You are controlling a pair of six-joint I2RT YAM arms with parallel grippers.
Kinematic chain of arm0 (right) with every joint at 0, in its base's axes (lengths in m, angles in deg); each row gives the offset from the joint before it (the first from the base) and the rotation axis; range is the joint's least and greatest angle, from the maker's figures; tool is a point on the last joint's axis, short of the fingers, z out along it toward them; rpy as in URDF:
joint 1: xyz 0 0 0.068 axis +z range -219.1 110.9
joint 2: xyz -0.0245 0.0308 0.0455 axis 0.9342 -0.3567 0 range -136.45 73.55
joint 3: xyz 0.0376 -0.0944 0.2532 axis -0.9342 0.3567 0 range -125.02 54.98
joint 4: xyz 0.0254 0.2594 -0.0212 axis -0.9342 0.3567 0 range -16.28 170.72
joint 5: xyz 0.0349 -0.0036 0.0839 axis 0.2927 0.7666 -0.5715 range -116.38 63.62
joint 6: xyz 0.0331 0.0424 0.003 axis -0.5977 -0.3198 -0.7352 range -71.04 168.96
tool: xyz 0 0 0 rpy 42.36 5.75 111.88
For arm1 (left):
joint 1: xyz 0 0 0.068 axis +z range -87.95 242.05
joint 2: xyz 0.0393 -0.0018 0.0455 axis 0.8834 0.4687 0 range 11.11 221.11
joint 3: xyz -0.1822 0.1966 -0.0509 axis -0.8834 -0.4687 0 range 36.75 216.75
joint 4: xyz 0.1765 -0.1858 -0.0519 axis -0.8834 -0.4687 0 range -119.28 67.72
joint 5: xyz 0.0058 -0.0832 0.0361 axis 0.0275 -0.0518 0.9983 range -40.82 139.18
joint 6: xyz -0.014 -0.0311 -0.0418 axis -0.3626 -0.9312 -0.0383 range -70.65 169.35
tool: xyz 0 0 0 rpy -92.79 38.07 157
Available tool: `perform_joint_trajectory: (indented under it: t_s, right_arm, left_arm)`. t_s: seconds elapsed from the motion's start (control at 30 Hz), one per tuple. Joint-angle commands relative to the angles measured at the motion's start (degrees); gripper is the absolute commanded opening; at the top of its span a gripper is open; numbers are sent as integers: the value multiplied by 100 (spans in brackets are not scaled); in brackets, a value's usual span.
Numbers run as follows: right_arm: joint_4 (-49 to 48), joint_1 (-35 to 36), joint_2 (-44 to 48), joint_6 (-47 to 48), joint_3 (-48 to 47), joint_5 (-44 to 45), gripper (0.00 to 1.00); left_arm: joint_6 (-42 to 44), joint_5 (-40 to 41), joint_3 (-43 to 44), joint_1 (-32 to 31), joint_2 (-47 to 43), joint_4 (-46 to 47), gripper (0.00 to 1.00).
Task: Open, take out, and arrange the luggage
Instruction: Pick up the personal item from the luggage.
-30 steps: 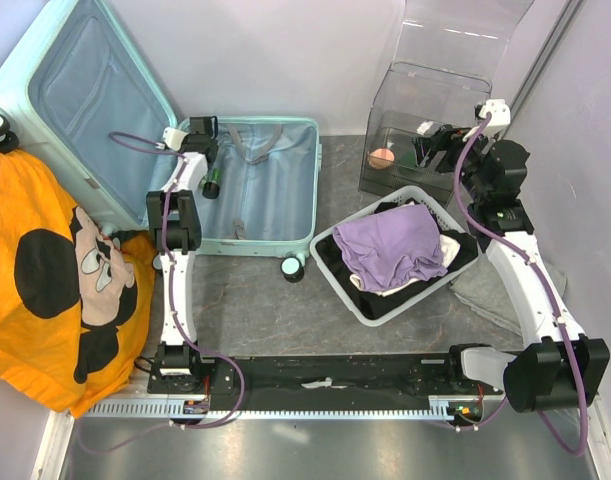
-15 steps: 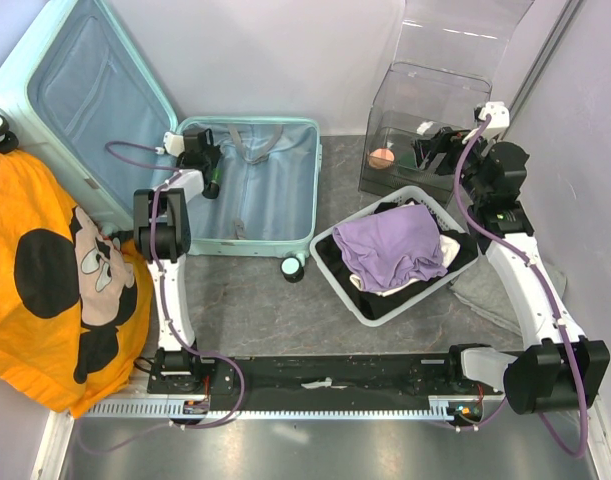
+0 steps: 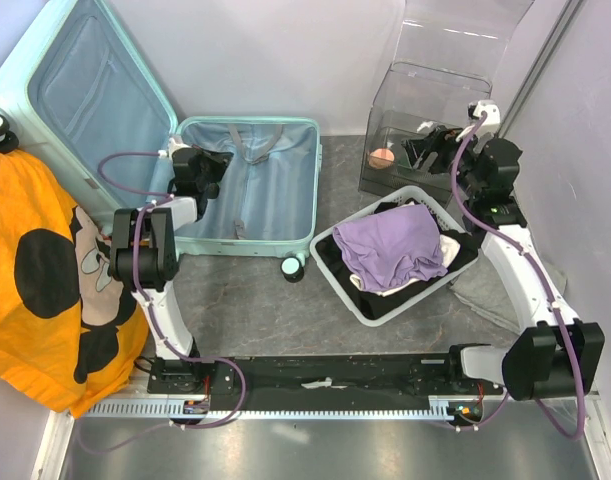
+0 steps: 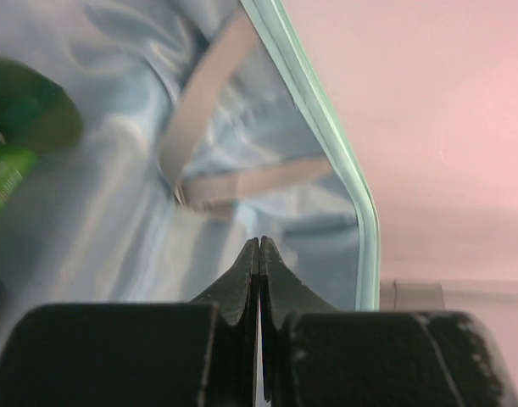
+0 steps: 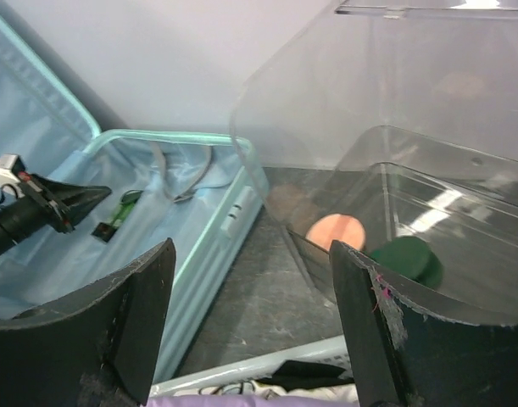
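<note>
Top external: open luggage (image 3: 250, 190) at back left on grey floor (image 3: 255, 310), shell lid (image 3: 85, 100) leaning back into the corner, blue lining and grey straps (image 3: 247, 150) showing. Just left of it, big orange cloth (image 3: 45, 290) with a cartoon mouse, up against the shell lid's lower edge and crowding the left arm's elbow. Back right, clear box (image 3: 435, 100), top raised, close to the right wall. In front of that, white basket (image 3: 357, 298), set at an angle, piled with a purple garment (image 3: 390, 245) over white and black ones; its near corner just beside the luggage's wheel (image 3: 292, 268). Grey cloth (image 3: 490, 290) on the floor under the right arm.

Left gripper (image 3: 223, 160) inside the luggage, over its left part, jaws pressed together on nothing. Right gripper (image 3: 417, 152) at the box's near side, jaws spread wide, nothing between them. Small green thing (image 5: 125, 206) on the lining near the left gripper; orange disc (image 5: 336, 231) and green cap (image 5: 407, 259) inside the box.

White walls close behind and at right. Bare floor between luggage, basket and arm bases; only a narrow strip between luggage and box.
</note>
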Motion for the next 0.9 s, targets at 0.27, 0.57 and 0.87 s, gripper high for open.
perform_joint_trajectory:
  t_s: [0.27,0.57,0.87]
  right_arm:
    - [-1059,611,-316,-765,-21,-987,79]
    - [-270,787,316,-239,146,-724,81]
    - [-65,787,572,-79,269,-635,82]
  left_arm:
    - [2253,-803,2103,71,322,-2728,28]
    - [2436,68,3236,264,1282,-3062,42]
    - [2919,-442,4221,555,1959,-3738,45]
